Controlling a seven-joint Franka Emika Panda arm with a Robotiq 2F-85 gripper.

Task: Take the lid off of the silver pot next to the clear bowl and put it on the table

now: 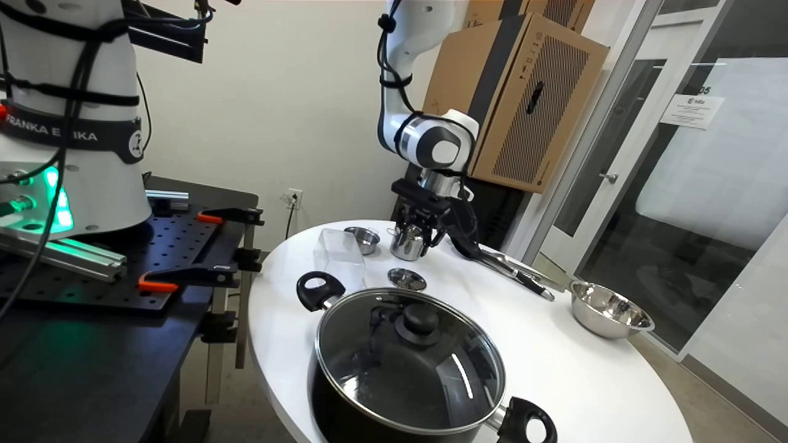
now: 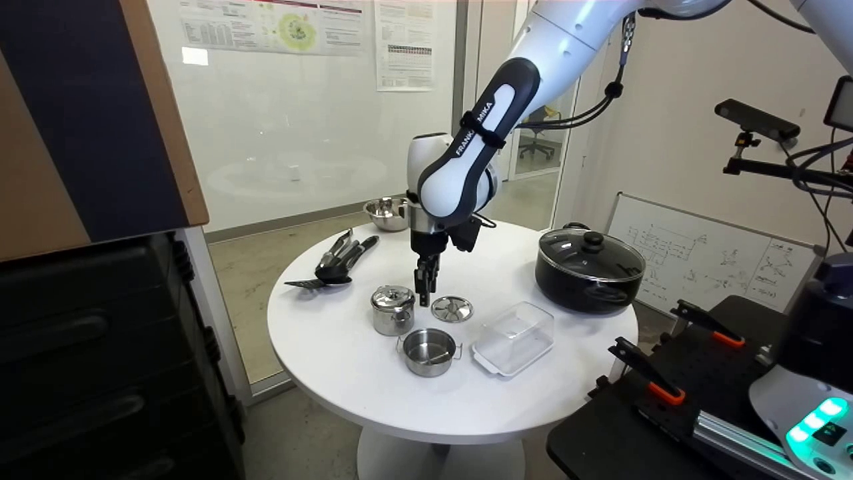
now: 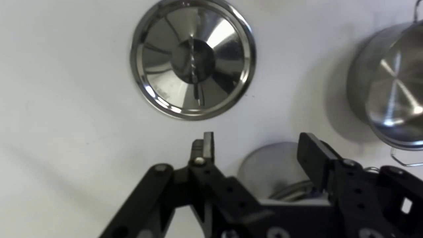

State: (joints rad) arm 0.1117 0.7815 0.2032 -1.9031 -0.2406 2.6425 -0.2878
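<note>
- Apparently, the lifting and the setting down both look done: the pot point(image 2: 430, 359) stands uncovered, just beside the clear box point(image 2: 514, 339), and a lid point(image 2: 452, 309), which I take to be its own, lies flat on the tabletop point(image 2: 320, 340) near the pot, not touching it.
- The claw point(image 3: 256, 143) has its fingers point(image 3: 314, 158) spread wide, with nothing gripped; it hangs near the pot, close by the lidded pot point(image 2: 393, 321). Whether it touches that one, I cannot tell.
- So the step in hand, I judge, is the finish: the next move calls for lifting the claw straight up, with the fingers apart, without knocking the lidded pot, which stands just beside the pot.
- Were the lidded pot the one meant, the job would be barely begun; the clear box's closeness to the pot speaks against that.
- Only the wrist view shows plainly the spread of the fingers and the lid's thin handle point(image 3: 193, 61); in an exterior view the claw point(image 2: 425, 301) is edge-on and the gap is lost.
- In an exterior view the lidded pot wears its cover point(image 2: 392, 295); the wrist view hides that behind the claw.
- The wrist view cuts off the pot and misses the clear box, as well as the black pot point(image 1: 394, 381) and the bowl point(image 1: 606, 314), both well apart from the pot in both exterior views.
</note>
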